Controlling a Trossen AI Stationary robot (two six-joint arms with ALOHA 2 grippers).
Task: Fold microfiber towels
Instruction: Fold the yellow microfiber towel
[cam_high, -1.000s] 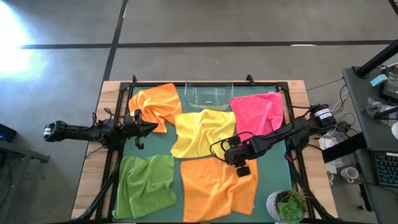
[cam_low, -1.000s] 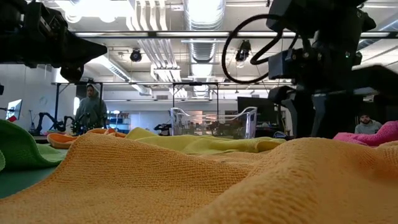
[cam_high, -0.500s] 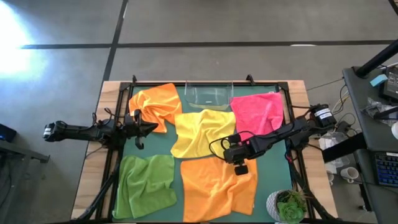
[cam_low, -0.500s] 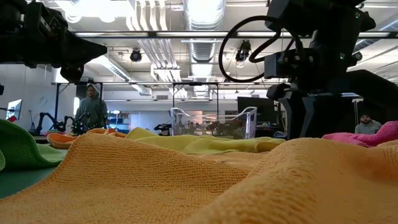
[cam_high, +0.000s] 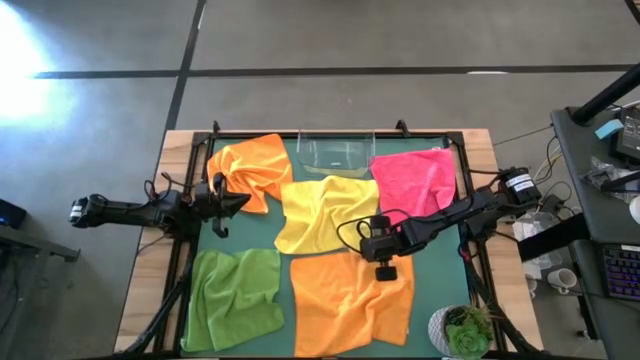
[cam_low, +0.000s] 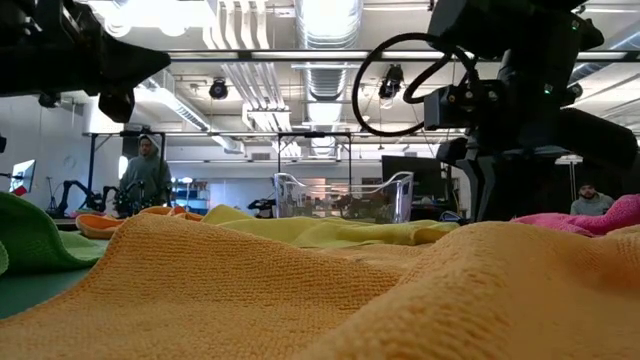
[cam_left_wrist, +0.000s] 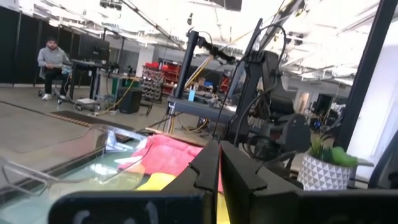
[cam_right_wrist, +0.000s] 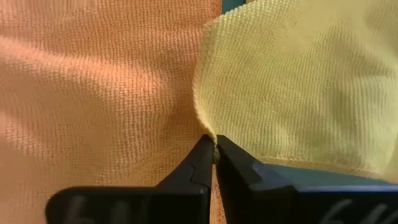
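Right gripper (cam_right_wrist: 213, 151) seen pinched shut on corner of yellow towel (cam_high: 322, 212), where that corner overlaps near orange towel (cam_high: 350, 303). Rest of yellow towel spread away from fingers, toward clear bin (cam_high: 335, 152). Left gripper (cam_high: 243, 201) closed, empty, held beside far orange towel (cam_high: 252, 166); right arm judged nearer.

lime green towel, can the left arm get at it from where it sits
Probably yes. The lime green towel lies uncovered at the table's near left; the left gripper, shut and empty, hangs just beyond it with only bare green mat between.
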